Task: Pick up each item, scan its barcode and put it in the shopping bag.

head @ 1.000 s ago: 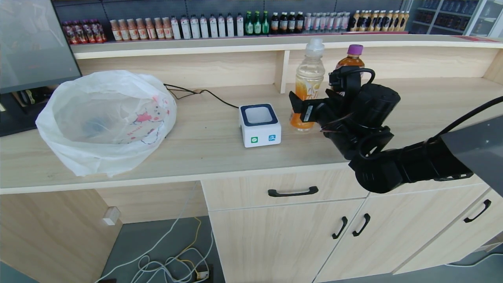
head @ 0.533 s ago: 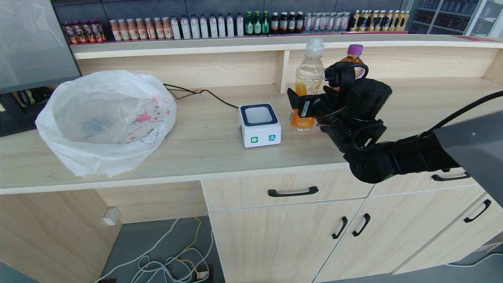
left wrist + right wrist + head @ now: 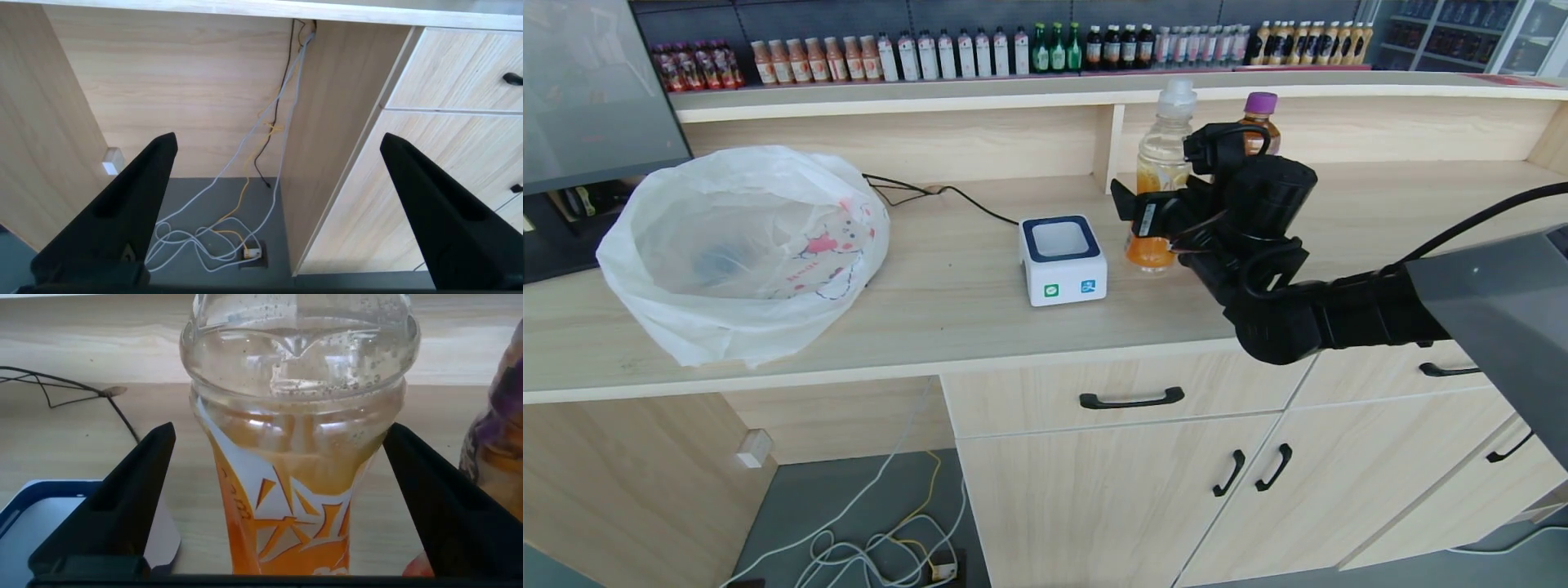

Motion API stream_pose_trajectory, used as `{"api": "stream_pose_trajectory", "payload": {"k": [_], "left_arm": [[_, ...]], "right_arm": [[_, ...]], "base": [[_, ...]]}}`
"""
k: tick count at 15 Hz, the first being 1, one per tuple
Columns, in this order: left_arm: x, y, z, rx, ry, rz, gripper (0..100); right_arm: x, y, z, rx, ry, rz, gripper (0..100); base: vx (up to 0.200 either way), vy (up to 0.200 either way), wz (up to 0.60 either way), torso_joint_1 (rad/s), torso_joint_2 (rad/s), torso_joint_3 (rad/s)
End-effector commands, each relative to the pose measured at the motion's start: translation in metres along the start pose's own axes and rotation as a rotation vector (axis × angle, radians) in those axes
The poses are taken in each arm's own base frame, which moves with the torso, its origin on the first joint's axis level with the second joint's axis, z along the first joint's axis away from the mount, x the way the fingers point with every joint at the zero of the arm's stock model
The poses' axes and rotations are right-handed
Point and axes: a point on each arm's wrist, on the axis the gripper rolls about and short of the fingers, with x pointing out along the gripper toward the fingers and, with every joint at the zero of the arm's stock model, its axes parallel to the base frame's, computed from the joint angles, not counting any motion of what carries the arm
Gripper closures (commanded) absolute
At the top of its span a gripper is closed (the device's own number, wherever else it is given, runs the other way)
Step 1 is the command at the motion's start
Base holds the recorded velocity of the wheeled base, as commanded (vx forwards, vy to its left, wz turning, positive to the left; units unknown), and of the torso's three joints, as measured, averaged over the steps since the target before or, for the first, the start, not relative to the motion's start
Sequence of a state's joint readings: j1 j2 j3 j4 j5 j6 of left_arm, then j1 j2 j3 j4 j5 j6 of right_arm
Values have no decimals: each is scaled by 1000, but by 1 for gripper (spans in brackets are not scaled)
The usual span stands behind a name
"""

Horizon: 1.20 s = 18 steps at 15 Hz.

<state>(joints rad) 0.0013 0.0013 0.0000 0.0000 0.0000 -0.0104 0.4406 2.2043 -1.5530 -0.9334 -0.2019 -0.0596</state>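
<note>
The shopping bag [image 3: 743, 245] sat open at the left end of the counter [image 3: 947, 310], its belly close to the front edge, while the left gripper [image 3: 278, 212] hung below the countertop with its fingers spread. A bare stretch of wood led to the scanner [image 3: 1062, 260]. Just right of it stood the orange bottle [image 3: 1164, 175], between the parted fingers of the right gripper [image 3: 279, 429], with a purple-capped bottle [image 3: 1260, 114] crowding close behind.

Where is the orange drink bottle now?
In the head view, the orange drink bottle stands on the counter, right of the scanner and left of the purple-capped bottle, between the open fingers of the right hand.
</note>
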Motion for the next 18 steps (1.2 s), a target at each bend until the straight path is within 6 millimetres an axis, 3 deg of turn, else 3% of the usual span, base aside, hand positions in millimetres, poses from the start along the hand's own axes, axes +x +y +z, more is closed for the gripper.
{"api": "stream_pose_trajectory", "payload": {"k": [1, 8, 12, 13, 18], "left_arm": [[0, 0, 0, 0, 0, 0, 0], [0, 0, 0, 0, 0, -1, 0], [0, 0, 0, 0, 0, 2, 0], [0, 0, 0, 0, 0, 0, 0], [0, 0, 0, 0, 0, 2, 0]], "right_arm": [[3, 1, -4, 0, -2, -1, 0], [14, 4, -12, 12, 7, 2, 0], [16, 4, -8, 15, 0, 2, 0], [16, 4, -7, 16, -2, 2, 100], [17, 4, -4, 18, -12, 1, 100]], "base": [[0, 0, 0, 0, 0, 0], [0, 0, 0, 0, 0, 0], [0, 0, 0, 0, 0, 0], [0, 0, 0, 0, 0, 0], [0, 0, 0, 0, 0, 0]]}}
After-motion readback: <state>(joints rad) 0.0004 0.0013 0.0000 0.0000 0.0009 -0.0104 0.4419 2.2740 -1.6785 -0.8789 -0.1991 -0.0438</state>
